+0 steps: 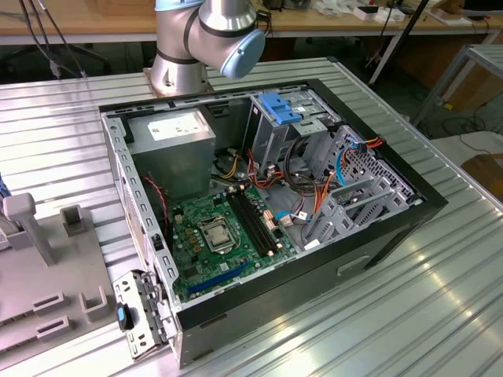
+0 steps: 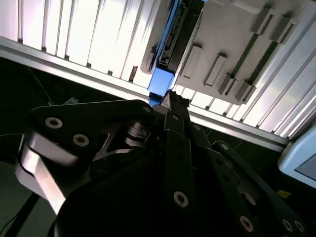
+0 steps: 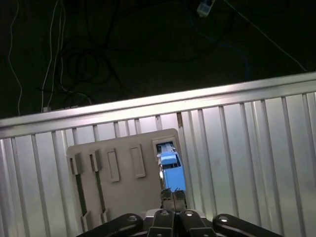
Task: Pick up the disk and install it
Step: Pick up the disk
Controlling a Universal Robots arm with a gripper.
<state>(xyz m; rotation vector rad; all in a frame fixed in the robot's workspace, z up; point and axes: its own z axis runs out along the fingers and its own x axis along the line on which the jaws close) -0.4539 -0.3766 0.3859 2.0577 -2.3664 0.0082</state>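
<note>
Your gripper [image 3: 173, 195] is shut with nothing visibly held, its tips just short of the disk [image 3: 170, 165], which stands on edge in the grey holder [image 3: 123, 197] on the ribbed surface [image 3: 247, 158]. Advance like this and, in my judgement, you would strike the disk's blue edge. That would jam or tip it instead of gripping it.

ribbed metal table [image 1: 440, 314], wooden bench [image 1: 102, 23] behind, cables [image 3: 74, 64] on dark floor [image 3: 148, 39]

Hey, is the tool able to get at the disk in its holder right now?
Probably yes: the tool hangs close over the disk, upright in the grey holder, nothing between.
</note>
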